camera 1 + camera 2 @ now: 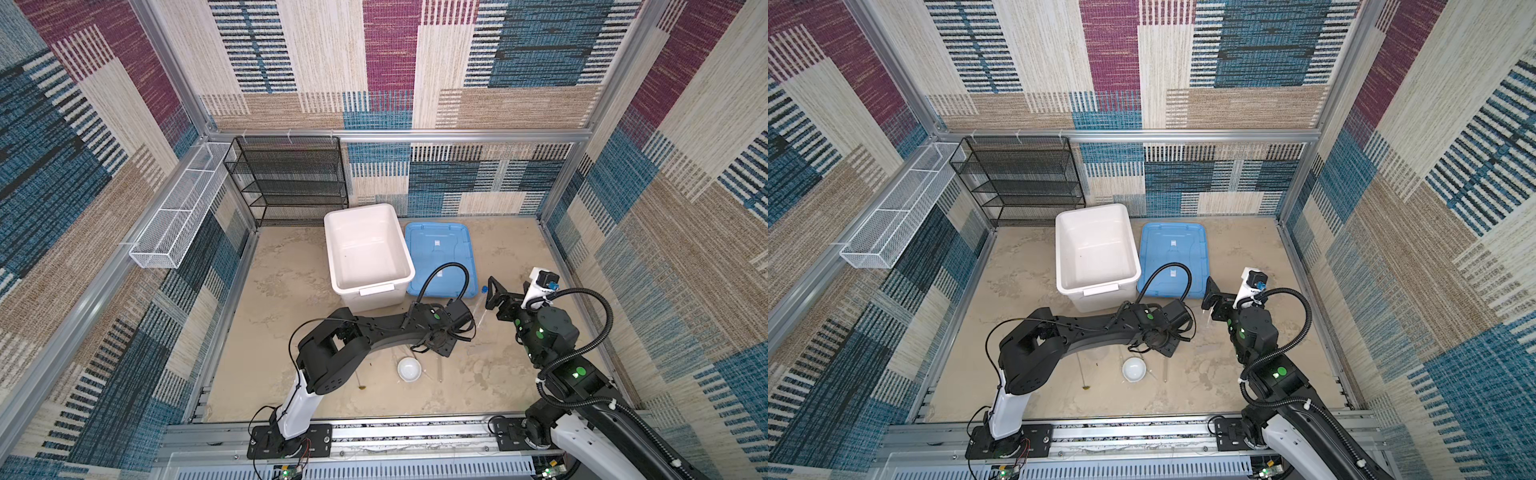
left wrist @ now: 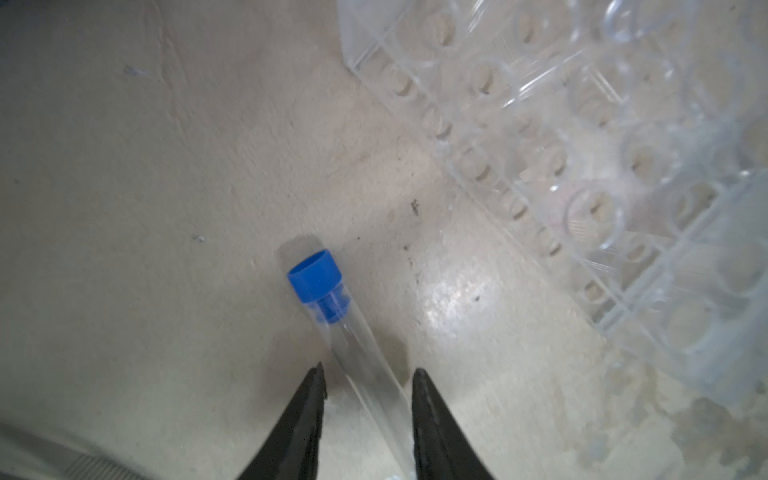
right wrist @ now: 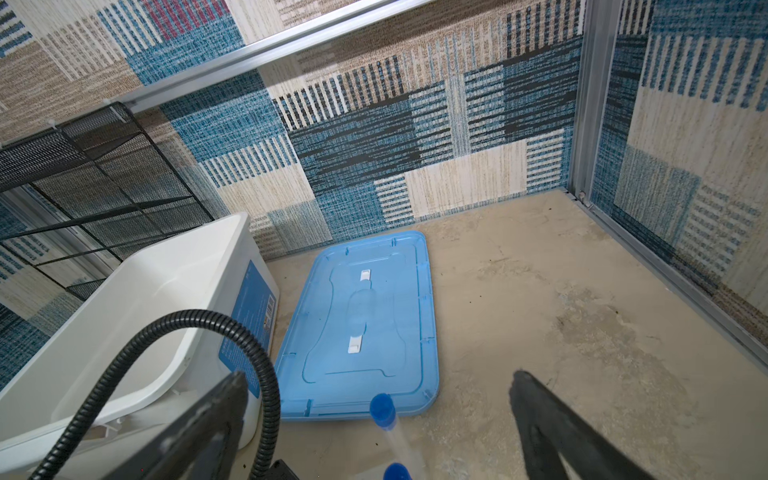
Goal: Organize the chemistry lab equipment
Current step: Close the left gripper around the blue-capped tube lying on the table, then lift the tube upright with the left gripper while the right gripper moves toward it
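The left tool (image 2: 369, 370) is straddling a tube (image 2: 332, 316) that is lying on the table (image 2: 124, 208). Its jaws are standing apart, one tip clear of the glass, so nothing is clamped. A clear rack (image 2: 582, 166) is sitting just beside the tube, upper right of the left wrist view. In both top views the left arm's wrist is covering that tool and the rack.

The right tool (image 3: 379, 377) is hanging released and wide, holding nothing. Below it two blue caps are showing, a far cap (image 3: 381, 407) and a near cap (image 3: 397, 471). I cannot tell whether either belongs to that tube. A black hose (image 3: 166, 332) is looping across the box (image 1: 368, 253).

Counting in a top view:
- one box at centre
- one lid (image 1: 440, 257) touching its right side
- one shelf (image 1: 286, 183)
- one basket (image 1: 174, 212)
- one dish (image 1: 409, 369)
- one rod (image 1: 358, 376) left of the dish, apart
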Action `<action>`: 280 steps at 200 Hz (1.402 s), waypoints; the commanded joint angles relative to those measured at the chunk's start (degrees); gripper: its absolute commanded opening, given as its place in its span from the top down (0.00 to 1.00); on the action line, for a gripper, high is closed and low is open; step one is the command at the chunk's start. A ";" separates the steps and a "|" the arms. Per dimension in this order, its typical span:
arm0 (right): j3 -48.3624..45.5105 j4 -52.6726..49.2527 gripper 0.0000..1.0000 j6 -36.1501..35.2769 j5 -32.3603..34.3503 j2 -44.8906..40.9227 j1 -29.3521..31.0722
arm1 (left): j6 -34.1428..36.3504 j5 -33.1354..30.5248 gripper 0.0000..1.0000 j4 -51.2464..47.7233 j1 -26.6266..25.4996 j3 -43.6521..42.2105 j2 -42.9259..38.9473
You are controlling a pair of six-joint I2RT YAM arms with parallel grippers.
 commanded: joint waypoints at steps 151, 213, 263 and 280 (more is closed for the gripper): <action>-0.85 2.52 0.00 0.41 -0.89 0.22 0.08 | -2.27 7.52 0.68 -9.09 -0.91 -0.80 0.50; -1.44 2.83 0.00 0.35 -0.58 0.30 0.08 | -3.39 8.86 0.80 -5.21 0.78 -2.73 -0.97; -1.54 2.48 0.01 0.01 -0.42 -0.08 0.10 | -4.54 11.08 0.82 1.19 2.85 -6.43 -4.04; -1.61 2.51 0.00 -0.28 -0.31 -0.38 0.07 | -4.82 12.26 0.82 5.56 3.65 -9.32 -6.22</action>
